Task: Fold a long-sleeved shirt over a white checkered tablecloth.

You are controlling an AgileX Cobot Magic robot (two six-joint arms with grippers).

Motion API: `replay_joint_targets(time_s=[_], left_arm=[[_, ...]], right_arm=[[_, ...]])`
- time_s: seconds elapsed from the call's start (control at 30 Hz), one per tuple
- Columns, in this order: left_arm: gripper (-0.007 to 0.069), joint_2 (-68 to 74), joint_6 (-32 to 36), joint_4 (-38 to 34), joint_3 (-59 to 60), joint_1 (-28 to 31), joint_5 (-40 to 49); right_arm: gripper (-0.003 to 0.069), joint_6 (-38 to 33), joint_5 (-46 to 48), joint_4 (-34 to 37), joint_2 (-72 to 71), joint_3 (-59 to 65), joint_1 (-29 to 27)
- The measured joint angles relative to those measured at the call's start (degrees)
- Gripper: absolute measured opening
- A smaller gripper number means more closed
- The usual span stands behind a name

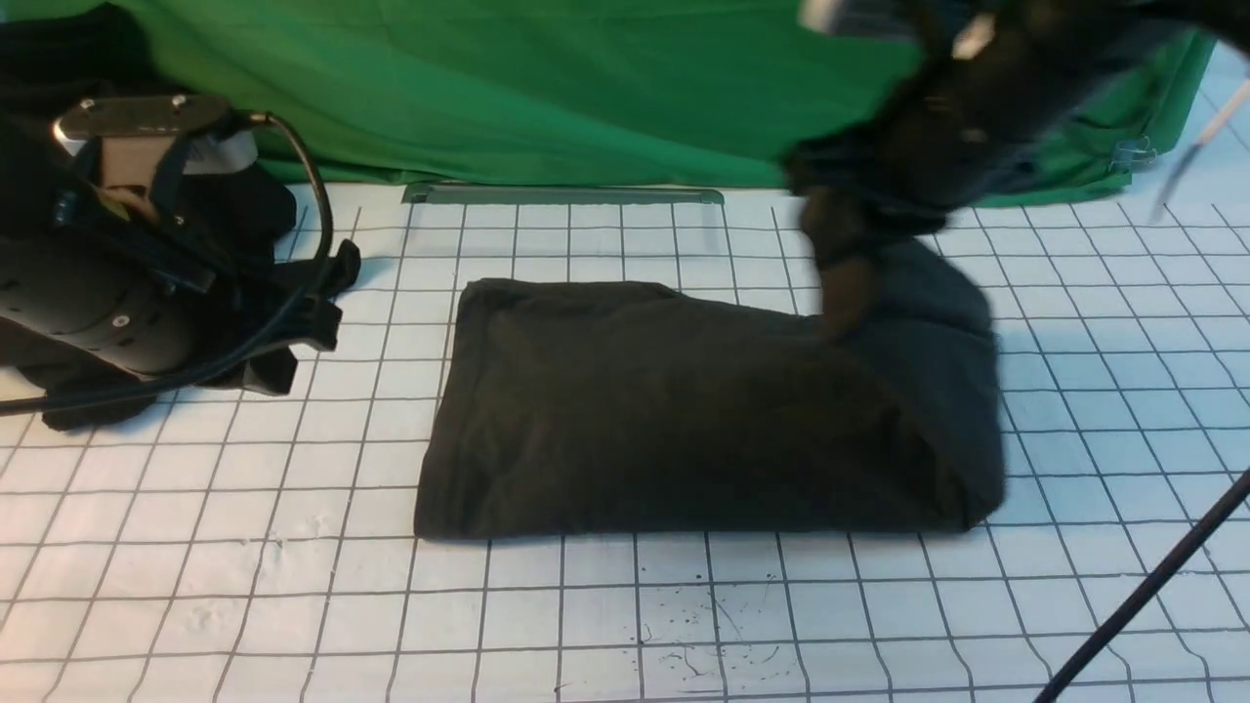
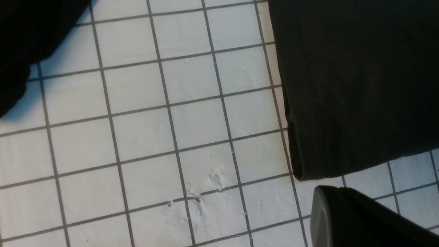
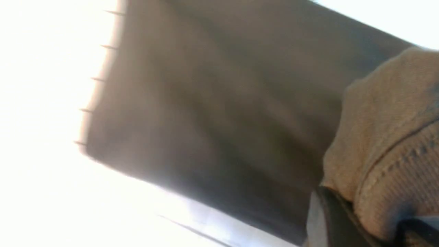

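My right tool (image 1: 848, 293) pinches the shirt (image 1: 684, 420) at two o'clock, likely to fold it over; left tool (image 1: 317, 303) (parked at nine): I cannot tell.

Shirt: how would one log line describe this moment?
shirt: folded rectangle on white checkered tablecloth | right pincer: blurred, over shirt's far right corner | left pincer: aside, off shirt

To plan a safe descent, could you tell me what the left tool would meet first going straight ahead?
Probably the bare white checkered tablecloth, just beside the folded edge of the long-sleeved shirt; depth is unclear.
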Motion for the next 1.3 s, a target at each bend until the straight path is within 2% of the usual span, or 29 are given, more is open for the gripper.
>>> replay_joint_targets(time_s=[0.3,0.5,0.67,0.73,0.9,0.93,0.97,1.0,1.03,1.07,1.13,1.17,1.27,1.3], left_arm=[[0.0001,0.00,0.00,-1.18,0.00,0.00,-0.12],[0.0001,0.00,0.00,-2.01,0.00,0.00,-0.59],[0.0001,0.00,-0.05,-2.05,0.00,0.00,-0.82],[0.0001,0.00,-0.05,-2.05,0.00,0.00,-0.87],[0.0001,0.00,-0.05,-2.03,0.00,0.00,-1.22],[0.0001,0.00,-0.05,-2.03,0.00,0.00,-1.22],[0.0001,0.00,-0.05,-2.03,0.00,0.00,-1.22],[0.0001,0.00,-0.05,-2.03,0.00,0.00,-1.22],[0.0001,0.00,-0.05,-2.03,0.00,0.00,-1.22],[0.0001,0.00,-0.05,-2.03,0.00,0.00,-1.22],[0.0001,0.00,-0.05,-2.32,0.00,0.00,-1.63],[0.0001,0.00,-0.05,-3.03,0.00,0.00,-2.19],[0.0001,0.95,2.52,-9.01,0.00,0.00,-4.55],[0.0001,1.90,4.38,-11.65,0.00,0.00,-5.23]], right_arm=[[0.0032,3.07,-5.15,3.12,10.68,-8.26,8.40],[0.0036,3.35,-10.20,9.01,17.07,-9.84,10.95],[0.0075,3.35,-16.17,11.85,22.16,-10.03,12.59],[0.0117,3.35,-17.58,12.07,23.41,-10.03,12.97],[0.0382,2.37,-17.41,12.47,25.08,-10.59,13.52],[0.0408,1.27,-16.70,12.47,25.08,-11.11,13.45],[0.0456,-2.80,-12.72,12.52,25.02,-13.29,12.94],[0.0460,-4.14,-11.48,12.57,25.02,-13.63,12.82],[0.0470,-8.22,-6.46,12.32,24.58,-16.19,11.77],[0.0467,-9.04,-4.89,12.06,24.44,-16.94,11.18],[0.0400,-11.92,3.38,8.36,22.88,-21.00,8.48],[0.0342,-12.32,6.00,5.45,21.82,-21.97,7.09],[0.0090,-12.26,9.11,-3.76,17.22,-21.44,2.08],[0.0052,-12.10,9.37,-4.93,15.80,-20.20,0.66]])
